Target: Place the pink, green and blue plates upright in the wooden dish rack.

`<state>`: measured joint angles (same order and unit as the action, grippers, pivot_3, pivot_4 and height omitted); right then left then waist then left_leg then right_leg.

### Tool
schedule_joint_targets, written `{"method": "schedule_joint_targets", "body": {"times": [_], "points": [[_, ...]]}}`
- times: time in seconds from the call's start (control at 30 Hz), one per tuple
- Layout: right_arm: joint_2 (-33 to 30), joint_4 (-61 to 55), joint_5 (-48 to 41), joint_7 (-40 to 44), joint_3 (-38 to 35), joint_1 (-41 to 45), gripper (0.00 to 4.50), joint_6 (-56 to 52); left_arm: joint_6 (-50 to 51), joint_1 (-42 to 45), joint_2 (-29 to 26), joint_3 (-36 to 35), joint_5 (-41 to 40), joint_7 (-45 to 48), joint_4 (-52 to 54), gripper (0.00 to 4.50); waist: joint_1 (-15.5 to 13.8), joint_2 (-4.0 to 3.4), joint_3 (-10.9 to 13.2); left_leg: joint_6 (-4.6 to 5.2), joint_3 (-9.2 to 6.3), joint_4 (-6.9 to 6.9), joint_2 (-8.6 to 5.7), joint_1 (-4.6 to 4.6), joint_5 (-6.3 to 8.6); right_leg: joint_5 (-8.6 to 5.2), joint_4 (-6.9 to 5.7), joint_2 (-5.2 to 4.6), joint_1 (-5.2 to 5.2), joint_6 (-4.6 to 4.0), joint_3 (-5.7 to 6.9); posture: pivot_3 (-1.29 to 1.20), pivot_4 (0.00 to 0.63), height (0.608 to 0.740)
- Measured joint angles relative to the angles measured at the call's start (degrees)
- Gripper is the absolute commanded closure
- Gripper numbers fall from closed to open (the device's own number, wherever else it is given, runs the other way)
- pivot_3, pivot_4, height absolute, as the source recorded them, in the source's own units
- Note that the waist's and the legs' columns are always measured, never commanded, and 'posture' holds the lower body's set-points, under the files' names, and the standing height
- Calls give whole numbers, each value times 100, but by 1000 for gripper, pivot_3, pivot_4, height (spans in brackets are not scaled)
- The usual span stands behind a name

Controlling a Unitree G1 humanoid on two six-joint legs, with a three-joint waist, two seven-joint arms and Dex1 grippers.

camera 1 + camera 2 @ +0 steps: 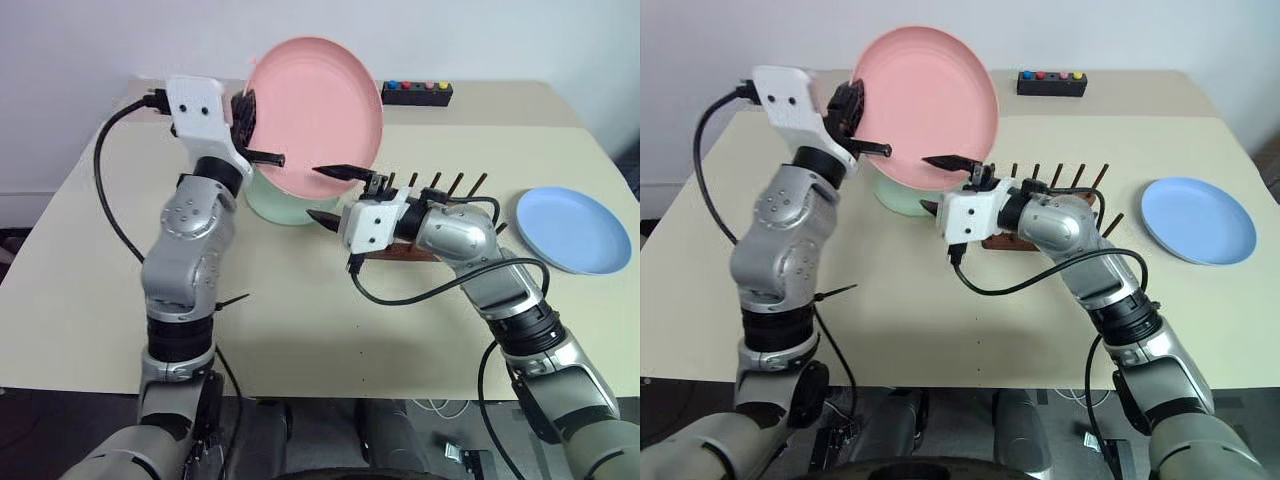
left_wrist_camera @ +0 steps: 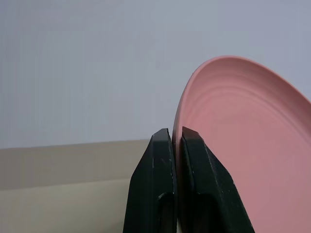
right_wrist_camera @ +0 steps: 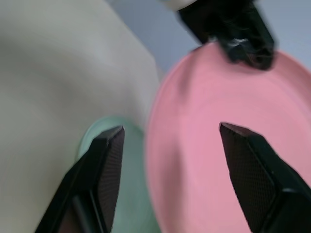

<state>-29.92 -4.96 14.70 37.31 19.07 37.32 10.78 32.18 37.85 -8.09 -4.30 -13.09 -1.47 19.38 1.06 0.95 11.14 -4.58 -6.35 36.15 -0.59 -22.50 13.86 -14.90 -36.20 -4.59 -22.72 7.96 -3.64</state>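
Note:
The pink plate [image 1: 315, 110] is held upright above the table, its face turned toward me. My left gripper [image 2: 176, 133] is shut on its left rim. My right gripper [image 1: 316, 192] is open at the plate's lower right edge, and in the right wrist view that rim runs between its fingers [image 3: 109, 160]. The green plate [image 1: 275, 205] lies flat on the table under the pink one. Far to the right the blue plate [image 1: 572, 228] lies flat. The wooden dish rack [image 1: 405, 255] stands behind my right wrist, which hides part of it; its pegs stick up.
A black box with coloured buttons [image 1: 417, 92] sits at the back edge of the beige table [image 1: 100, 260]. Black cables hang from both arms. A wall rises right behind the table.

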Motion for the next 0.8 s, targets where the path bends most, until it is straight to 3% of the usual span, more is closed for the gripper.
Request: {"method": "schedule_joint_targets", "body": {"times": [0.17, 0.2, 0.3, 0.43, 0.7, 0.8], "points": [[42, 143, 308, -108, 46, -14, 1252, 219, -1, -5, 39, 154, 13, 110, 36, 4500, 5, 0, 0, 0, 0, 0, 0, 0, 0, 0, -2, 1, -1, 0, 0, 0, 150, 734], [45, 183, 359, -115, 61, -15, 1480, 239, -1, -5, 49, 154, 11, 128, 72, 4500, 3, 0, 0, 0, 0, 0, 0, 0, 0, 0, -1, 1, 0, 0, 0, 0, 150, 734], [54, 346, 583, -220, 66, -15, 2498, 249, -7, -12, 58, 190, 13, 180, 175, 4500, 0, 0, 0, -1, 0, 0, 0, 0, -1, 0, -1, 1, 0, 0, 0, 0, 150, 734], [63, 415, 762, -334, 63, -15, 4470, 268, -14, -165, 92, 233, 29, 224, 212, 4500, 7, 0, 0, 0, 0, -1, 0, 0, 0, 0, -1, 1, -1, -1, 0, 0, 150, 734], [111, 410, 924, -440, 61, -16, 4470, 327, -43, -259, 149, 142, 111, 227, 221, 4500, -16, -1, 1, -1, -1, 1, -1, 0, 0, 0, -1, 1, 2, -1, -1, 0, 150, 734], [108, 410, 988, -508, 60, -16, 4500, 378, -56, -266, 392, -55, -182, 275, 245, 3500, -10, -1, 2, -1, -2, 0, 0, 0, -1, 0, -1, 1, 1, -1, -1, 0, 150, 734]]}}
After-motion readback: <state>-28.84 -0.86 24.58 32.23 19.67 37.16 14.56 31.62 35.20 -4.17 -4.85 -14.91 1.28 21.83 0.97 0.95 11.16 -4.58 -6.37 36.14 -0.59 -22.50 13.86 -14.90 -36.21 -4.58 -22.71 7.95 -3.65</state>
